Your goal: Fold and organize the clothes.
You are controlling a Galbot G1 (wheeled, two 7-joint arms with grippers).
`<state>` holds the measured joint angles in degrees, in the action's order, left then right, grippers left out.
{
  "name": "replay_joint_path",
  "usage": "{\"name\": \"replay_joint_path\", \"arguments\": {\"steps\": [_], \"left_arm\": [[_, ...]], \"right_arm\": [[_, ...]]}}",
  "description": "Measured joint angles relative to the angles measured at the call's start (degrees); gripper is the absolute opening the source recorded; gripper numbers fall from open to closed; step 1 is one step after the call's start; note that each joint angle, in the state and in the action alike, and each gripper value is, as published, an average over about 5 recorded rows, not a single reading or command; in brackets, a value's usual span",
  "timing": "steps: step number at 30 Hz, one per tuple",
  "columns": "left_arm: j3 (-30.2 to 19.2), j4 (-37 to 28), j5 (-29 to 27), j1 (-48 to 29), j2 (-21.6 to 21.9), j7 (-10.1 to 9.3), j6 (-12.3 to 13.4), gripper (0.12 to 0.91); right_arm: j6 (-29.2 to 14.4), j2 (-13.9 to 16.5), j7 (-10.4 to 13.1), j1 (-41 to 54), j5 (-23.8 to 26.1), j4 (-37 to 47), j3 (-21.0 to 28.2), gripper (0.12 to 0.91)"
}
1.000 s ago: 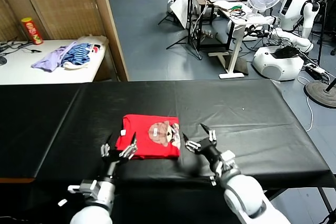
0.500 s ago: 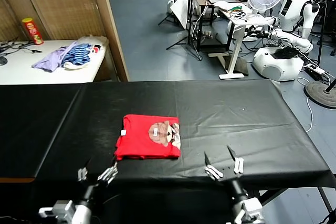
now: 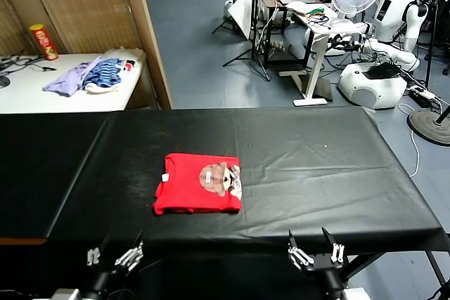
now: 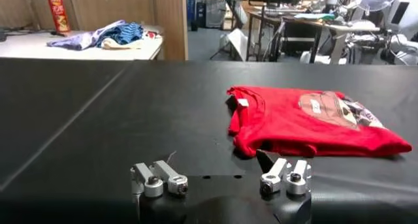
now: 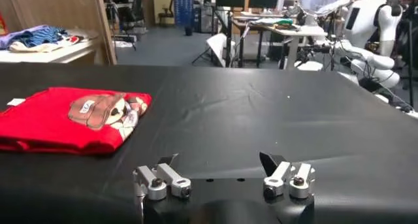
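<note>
Black cloth-covered desk (image 3: 337, 159); folded bright red cotton T-shirt (image 3: 190, 186) with cartoon print, lying left of centre, long axis across the desk; left gripper (image 3: 112, 258), jaws apart, at near edge, nearer the shirt; right gripper (image 3: 314, 253), jaws apart, farther right.

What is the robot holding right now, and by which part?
Nothing. The left gripper and right gripper are both open and empty at the table's near edge, apart from the folded red T-shirt lying on the black table.

Even, bright indoor light; soft shadows; far background perhaps slightly blurred.
</note>
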<state>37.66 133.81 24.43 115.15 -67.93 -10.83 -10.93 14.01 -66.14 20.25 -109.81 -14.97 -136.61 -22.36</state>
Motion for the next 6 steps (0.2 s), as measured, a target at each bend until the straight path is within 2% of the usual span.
{"name": "replay_joint_path", "arguments": {"steps": [6], "left_arm": [[1.45,0.38,0.12,1.42,-0.09,0.59,-0.06,0.798]], "right_arm": [[0.35,-0.05,-0.07,-0.43,-0.02,-0.42,-0.09,0.798]]}}
